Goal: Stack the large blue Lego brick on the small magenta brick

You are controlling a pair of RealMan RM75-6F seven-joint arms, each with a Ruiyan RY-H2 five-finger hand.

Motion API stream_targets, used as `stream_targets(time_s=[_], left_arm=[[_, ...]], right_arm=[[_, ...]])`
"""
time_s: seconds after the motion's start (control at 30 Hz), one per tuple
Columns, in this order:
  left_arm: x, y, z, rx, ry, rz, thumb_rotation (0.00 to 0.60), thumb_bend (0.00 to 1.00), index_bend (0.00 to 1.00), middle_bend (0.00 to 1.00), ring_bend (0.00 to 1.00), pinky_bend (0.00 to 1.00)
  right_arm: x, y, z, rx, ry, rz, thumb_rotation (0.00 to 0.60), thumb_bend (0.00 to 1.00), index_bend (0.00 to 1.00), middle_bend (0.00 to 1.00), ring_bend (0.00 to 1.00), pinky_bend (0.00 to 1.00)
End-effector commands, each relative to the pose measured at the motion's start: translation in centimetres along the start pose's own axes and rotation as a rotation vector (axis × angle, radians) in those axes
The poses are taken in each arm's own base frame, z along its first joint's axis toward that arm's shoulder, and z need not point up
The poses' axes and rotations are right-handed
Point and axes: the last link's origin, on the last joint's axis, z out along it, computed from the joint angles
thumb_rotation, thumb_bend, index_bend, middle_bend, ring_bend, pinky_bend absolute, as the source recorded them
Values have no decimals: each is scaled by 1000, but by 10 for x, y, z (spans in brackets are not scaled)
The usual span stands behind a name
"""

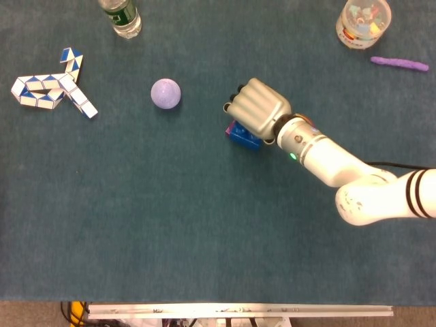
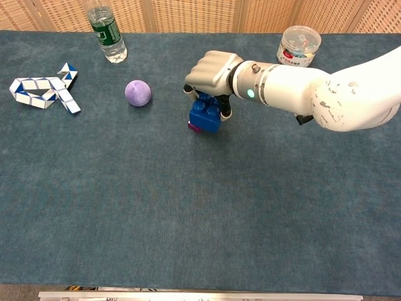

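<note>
The right robot hand (image 2: 210, 72) grips the large blue brick (image 2: 206, 114) from above, fingers curled down around it, just above centre of the frame. The blue brick sits directly over the small magenta brick (image 2: 194, 128) — only a sliver of magenta shows at its lower left edge. A lilac ball (image 2: 138, 93) lies to the left on the teal tabletop (image 2: 188, 219). The left robot hand appears in neither view.

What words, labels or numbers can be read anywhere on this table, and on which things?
None can be read.
The bottle has a green label with white marks, too small and blurred to read.
The clear jar has a printed band, also too blurred.
The blue brick in the right hand shows no writing.
</note>
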Motion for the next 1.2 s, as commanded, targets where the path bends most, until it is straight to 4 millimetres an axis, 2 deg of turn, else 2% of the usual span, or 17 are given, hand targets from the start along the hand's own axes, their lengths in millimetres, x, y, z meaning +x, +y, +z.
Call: stream_targets(time_s=[0.03,1.2], left_arm=[[0,0,0,0,1,-1,600,212,233,203,194,155],[-1,-2,0,-1,-2,0,600,211,233,203,194,155]], right_arm=[[0,0,1,-8,-5,-8,600,134,418,428,330,467],[-2,1,6,-51,-37,-27,600,133,418,428,330,467]])
